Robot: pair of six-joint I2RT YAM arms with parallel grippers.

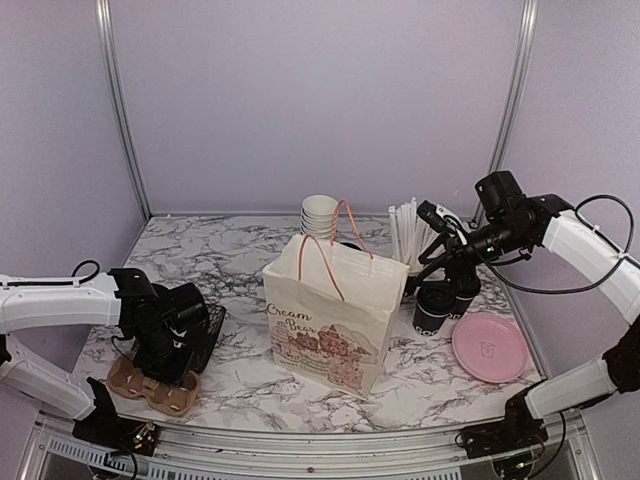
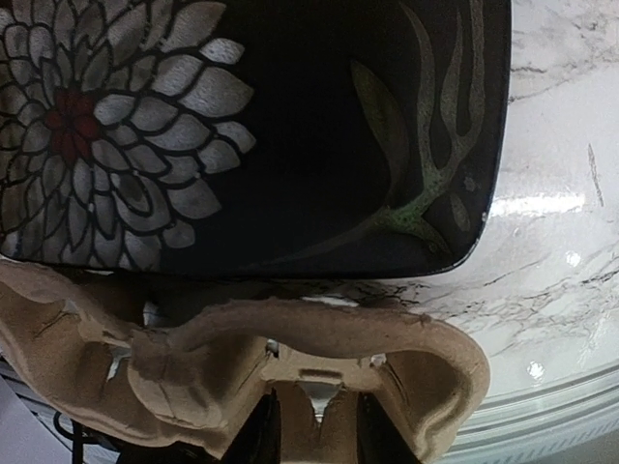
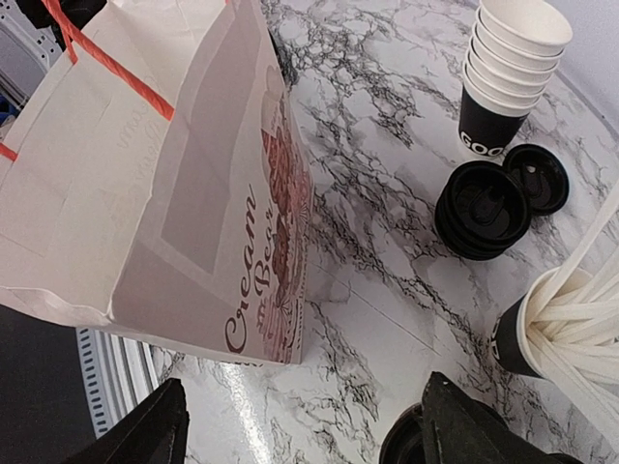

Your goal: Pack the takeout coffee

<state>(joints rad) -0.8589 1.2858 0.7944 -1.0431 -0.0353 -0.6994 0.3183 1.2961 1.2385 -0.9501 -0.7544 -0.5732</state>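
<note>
Clutter around the right gripper [image 3: 308, 406]: white paper bag [image 3: 193, 193] with orange handles, upright mid-table on its left. Beyond it are a stack of nested white-lined cups [image 3: 511, 68], a pile of black lids [image 3: 482, 208] and one loose lid [image 3: 538, 178]. Black cup of white straws [image 3: 566, 324] close by. Pink plate [image 1: 490, 347] lies toward the near right of the marble table [image 1: 240, 250].

Right jaws spread wide, gripping nothing. Takeout coffee cup [image 1: 431, 312], black with a black lid, stands on the table just below that gripper, between bag and plate. A second cup [image 1: 463, 297] sits tight beside it on the far side; touching or not, unclear. The right wrist view shows only a sliver of lid at its bottom edge.

Left gripper [image 2: 319, 440] is low over a cardboard cup carrier [image 2: 338, 338] at the near left. Its fingers flank a piece of the carrier's rim with a narrow gap. Pinching it or not: cannot tell.

Black tray [image 2: 290, 145] with a grey flower-and-leaf pattern lies just beyond the carrier, cut off by the frame. From above, the arm hides most of it.

Writing: "Cream Bear" in brown script on the bag. "GOO" in white on the lowest stacked cup, the rest turned out of sight. Lettering on the coffee cup and the mark on the plate are too small to read.
</note>
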